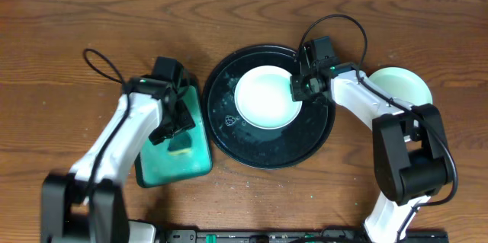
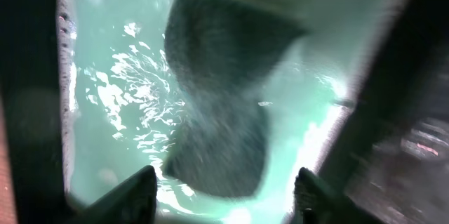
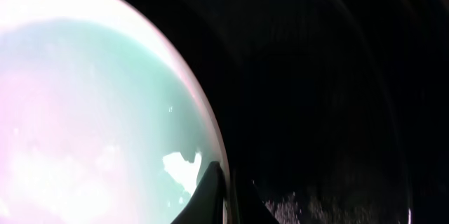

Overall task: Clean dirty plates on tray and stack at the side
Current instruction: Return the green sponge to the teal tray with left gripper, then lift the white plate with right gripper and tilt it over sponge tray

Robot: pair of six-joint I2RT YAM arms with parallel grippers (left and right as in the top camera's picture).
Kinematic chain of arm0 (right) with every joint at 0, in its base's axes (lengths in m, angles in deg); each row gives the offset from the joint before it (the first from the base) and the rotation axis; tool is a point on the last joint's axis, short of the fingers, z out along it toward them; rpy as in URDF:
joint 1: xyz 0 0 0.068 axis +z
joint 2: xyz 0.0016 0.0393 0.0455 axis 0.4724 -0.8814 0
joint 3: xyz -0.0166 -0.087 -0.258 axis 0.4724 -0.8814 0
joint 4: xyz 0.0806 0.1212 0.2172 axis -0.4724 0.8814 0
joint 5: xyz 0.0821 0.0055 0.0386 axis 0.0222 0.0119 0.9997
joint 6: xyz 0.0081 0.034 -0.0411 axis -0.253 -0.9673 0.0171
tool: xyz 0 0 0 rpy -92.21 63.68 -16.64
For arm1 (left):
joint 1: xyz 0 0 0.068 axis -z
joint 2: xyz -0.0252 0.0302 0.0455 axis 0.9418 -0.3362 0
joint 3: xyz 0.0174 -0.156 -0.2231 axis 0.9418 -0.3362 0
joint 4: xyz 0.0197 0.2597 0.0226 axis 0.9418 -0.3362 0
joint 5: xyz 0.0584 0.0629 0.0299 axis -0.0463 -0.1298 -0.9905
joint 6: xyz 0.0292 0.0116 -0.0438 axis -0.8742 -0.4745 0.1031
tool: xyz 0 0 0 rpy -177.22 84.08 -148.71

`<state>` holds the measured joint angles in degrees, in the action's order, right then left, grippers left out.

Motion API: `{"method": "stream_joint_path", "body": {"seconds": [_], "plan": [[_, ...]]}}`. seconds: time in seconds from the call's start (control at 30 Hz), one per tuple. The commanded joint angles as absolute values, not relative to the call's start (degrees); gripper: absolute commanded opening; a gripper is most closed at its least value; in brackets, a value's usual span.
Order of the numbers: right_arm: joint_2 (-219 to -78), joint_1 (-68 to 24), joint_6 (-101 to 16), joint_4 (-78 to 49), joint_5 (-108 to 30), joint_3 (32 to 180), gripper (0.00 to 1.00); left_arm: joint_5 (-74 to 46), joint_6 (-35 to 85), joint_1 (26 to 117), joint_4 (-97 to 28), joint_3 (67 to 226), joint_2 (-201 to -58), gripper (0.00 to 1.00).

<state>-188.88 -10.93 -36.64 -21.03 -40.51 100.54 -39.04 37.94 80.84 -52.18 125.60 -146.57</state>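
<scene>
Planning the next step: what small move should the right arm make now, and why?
Probably lift the plate slightly off the black tray: the right gripper pinches its rim, the left gripper is open above the sponge, and a second plate lies aside.

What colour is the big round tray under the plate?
Glossy black. The tray under the plate shows best in the overhead view.

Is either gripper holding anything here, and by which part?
Right gripper pinches the plate on the tray by its rim. Left gripper stands open above the sponge, holding nothing.
</scene>
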Motion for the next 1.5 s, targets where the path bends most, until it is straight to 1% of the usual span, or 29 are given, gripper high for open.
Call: {"method": "stream_joint_path", "body": {"seconds": [0.0, 0.07, 0.23, 0.3, 0.43, 0.57, 0.7, 0.87, 0.93, 1.23, 1.47], "plan": [[-183.67, -9.12, -32.36, -20.09, -41.52, 99.76, 0.01, -37.49, 36.91, 80.55, -53.3, 129.07, -137.63, 0.72], [-180.2, -7.72, -30.28, -20.35, -43.25, 99.76, 0.01, -37.49, 36.93, 80.55, -53.3, 129.14, -132.89, 0.74], [-173.01, -2.39, -24.86, -23.04, -46.13, 99.76, 0.01, -37.8, 36.69, 80.55, -53.32, 129.14, -118.64, 0.75], [-170.98, 0.02, -24.45, -25.2, -47.03, 99.76, 0.01, -38.01, 36.69, 80.55, -53.34, 129.14, -113.24, 0.76], [-168.88, 5.81, -24.47, -31.12, -44.93, 99.76, 0.01, -38.14, 36.71, 80.55, -53.34, 129.14, -103.73, 0.76], [-169.64, 11.84, -21.67, -37.0, -45.28, 99.76, 0.01, -38.14, 36.71, 80.55, -53.34, 129.14, -98.38, 0.77], [-171.61, 16.85, -15.22, -42.53, -47.7, 99.76, 0.01, -38.14, 36.71, 80.55, -53.34, 129.14, -95.69, 0.77], [-172.46, 22.47, -9.06, -48.5, -62.46, 99.76, 0.01, -38.12, 36.71, 80.55, -53.36, 129.12, -95.38, 0.77], [-172.2, 24.06, -6.3, -50.34, -65.78, 99.76, 0.01, -38.14, 36.71, 80.55, -53.36, 129.12, -95.41, 0.77], [-172.09, 27.97, 1.87, -57.88, -74.19, 99.76, 0.01, -38.14, 36.71, 80.55, -53.36, 129.12, -95.41, 0.78], [-172.09, 28.61, 8.03, -64.89, -74.33, 99.76, 0.01, -38.14, 36.71, 80.55, -53.36, 129.12, -95.41, 0.78]]}}
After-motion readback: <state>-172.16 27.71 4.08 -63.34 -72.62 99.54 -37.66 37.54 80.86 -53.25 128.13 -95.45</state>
